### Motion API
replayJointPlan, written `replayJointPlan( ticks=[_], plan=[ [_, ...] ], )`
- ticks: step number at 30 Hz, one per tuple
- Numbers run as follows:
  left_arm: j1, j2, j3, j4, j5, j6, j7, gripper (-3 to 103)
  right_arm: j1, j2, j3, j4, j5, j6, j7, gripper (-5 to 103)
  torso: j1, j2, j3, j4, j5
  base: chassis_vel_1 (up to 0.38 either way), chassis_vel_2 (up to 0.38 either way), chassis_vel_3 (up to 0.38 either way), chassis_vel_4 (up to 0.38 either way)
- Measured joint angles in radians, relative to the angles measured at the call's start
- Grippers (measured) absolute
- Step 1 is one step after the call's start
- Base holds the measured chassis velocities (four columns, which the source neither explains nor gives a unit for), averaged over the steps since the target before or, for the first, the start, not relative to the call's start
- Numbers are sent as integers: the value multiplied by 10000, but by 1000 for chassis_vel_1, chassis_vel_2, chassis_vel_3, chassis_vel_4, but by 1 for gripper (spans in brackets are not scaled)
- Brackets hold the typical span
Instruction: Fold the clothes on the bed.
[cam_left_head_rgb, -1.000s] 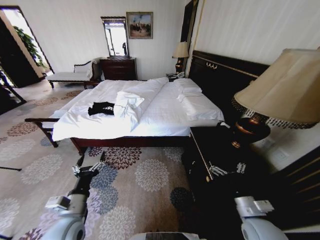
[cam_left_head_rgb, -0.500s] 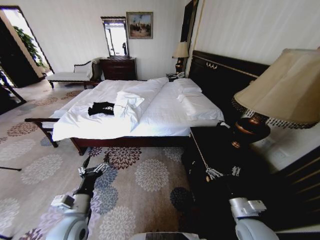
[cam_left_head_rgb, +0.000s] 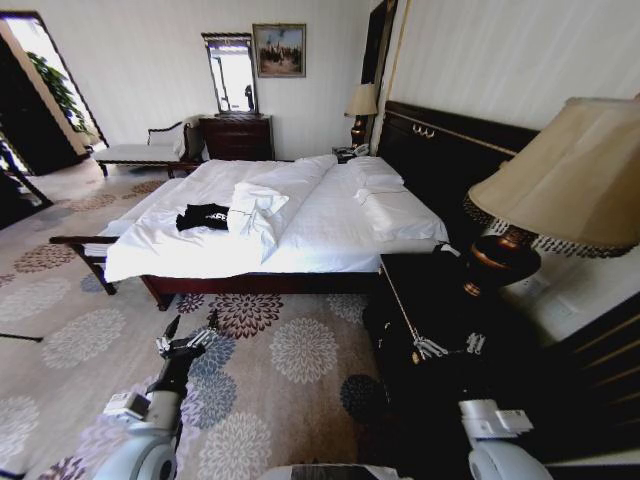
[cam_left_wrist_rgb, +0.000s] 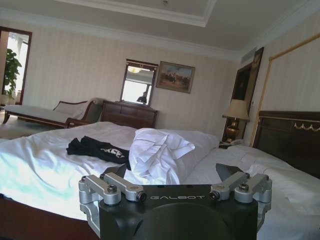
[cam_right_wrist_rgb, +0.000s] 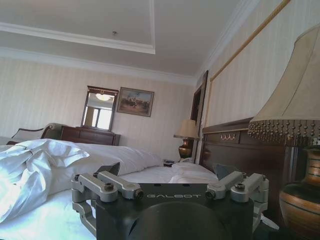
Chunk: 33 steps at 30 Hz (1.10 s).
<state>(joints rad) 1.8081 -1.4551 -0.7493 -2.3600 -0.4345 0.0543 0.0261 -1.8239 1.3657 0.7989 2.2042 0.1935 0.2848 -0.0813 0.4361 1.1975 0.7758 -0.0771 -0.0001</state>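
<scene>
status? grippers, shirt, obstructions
Left gripper open, empty, low over carpet short of bed. Right gripper open, by nightstand. T-shirt unfolded beside bunched white linen.

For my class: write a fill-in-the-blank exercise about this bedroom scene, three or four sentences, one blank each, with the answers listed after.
1. The black T-shirt lies on the ____, beside bunched white linen.
2. Both hands, left and right, hold ____.
3. The lettering on the T-shirt is ____ in colour.
4. The left hand hangs over the patterned ____.

Missing words: bed; nothing; white; carpet
</scene>
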Motion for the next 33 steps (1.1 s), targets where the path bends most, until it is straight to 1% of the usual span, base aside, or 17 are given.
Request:
replayJointPlan(
  ticks=[10,17,22,33],
  plan=[
    [255,68,-84,-94,-6,-253,50,100,-26,182,-94,-13,-17,227,-212,100,0,0,0,1,1,0,0,0,0],
    [267,60,-56,201,-19,-472,96,100,-46,251,-104,-60,-7,390,-332,100,-2,1,-1,0,1,-9,10,9,-8],
    [275,36,-2,300,-5,-573,108,100,-24,265,-119,-171,29,563,-488,100,-1,0,0,0,0,-96,83,92,-91],
    [199,106,3,445,-43,-642,127,100,70,377,-341,-360,-69,643,-546,100,2,-1,2,1,0,-104,100,114,-122]
  ],
)
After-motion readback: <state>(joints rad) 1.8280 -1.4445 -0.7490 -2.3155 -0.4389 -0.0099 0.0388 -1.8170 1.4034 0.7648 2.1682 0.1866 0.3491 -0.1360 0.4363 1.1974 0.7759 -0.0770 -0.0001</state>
